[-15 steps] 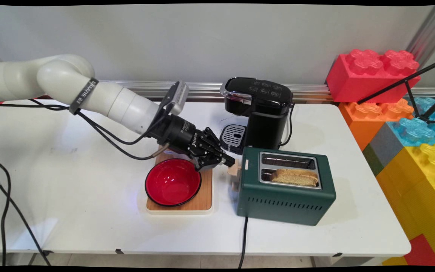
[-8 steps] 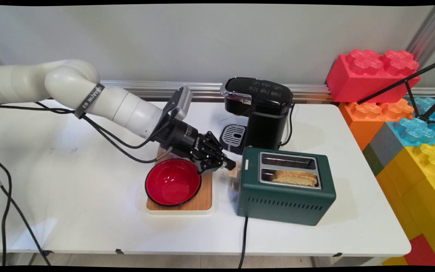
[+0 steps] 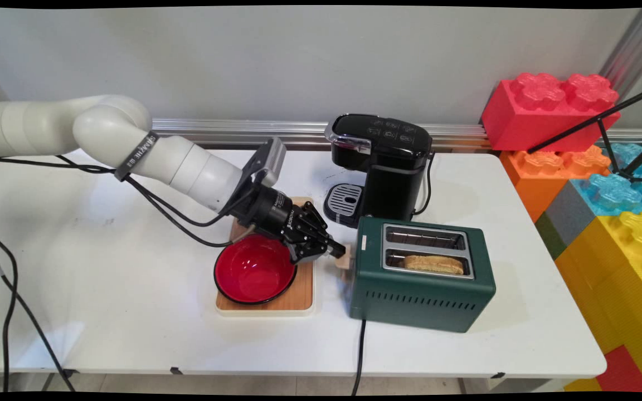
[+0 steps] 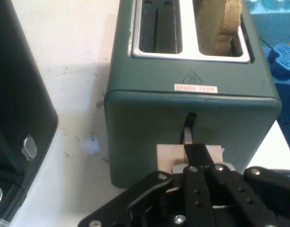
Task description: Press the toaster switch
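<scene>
Black gripper (image 3: 339, 249) with jaws shut together, pressing on the tan square lever (image 3: 345, 259) of the dark green metal toaster (image 3: 421, 289), just beside the red bowl (image 3: 254, 270) on the white worktop (image 3: 131, 312). Probably best to stay centred and push straight down.

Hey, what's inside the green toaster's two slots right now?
In the toaster, the near slot holds a slice of bread, its top edge showing just above the opening. The far slot looks empty from above. The bread's lower part and both slot bottoms are hidden inside the housing.
</scene>
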